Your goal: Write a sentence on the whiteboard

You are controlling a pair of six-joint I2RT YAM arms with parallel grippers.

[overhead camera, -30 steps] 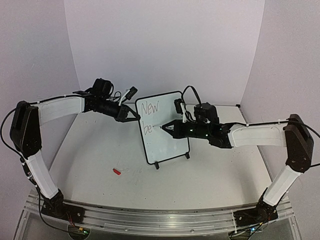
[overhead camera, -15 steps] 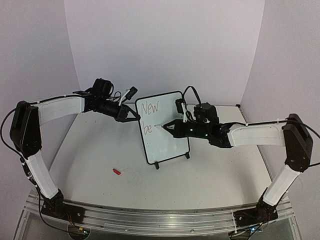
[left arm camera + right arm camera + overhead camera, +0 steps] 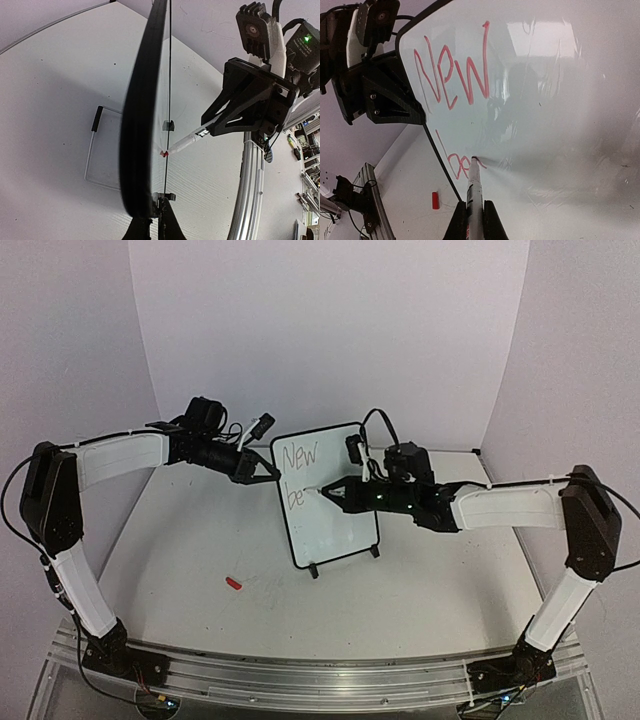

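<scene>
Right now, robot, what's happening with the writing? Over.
Left gripper shut on whiteboard edge. Right gripper shut on marker, tip on board. Sentence reads "New be". Red cap lying clear of board.

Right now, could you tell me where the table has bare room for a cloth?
Bare table lies right of the red cap, in front of the whiteboard, and left of the cap under the left arm. Crowded at the board, where left pincer and right pincer work.
</scene>
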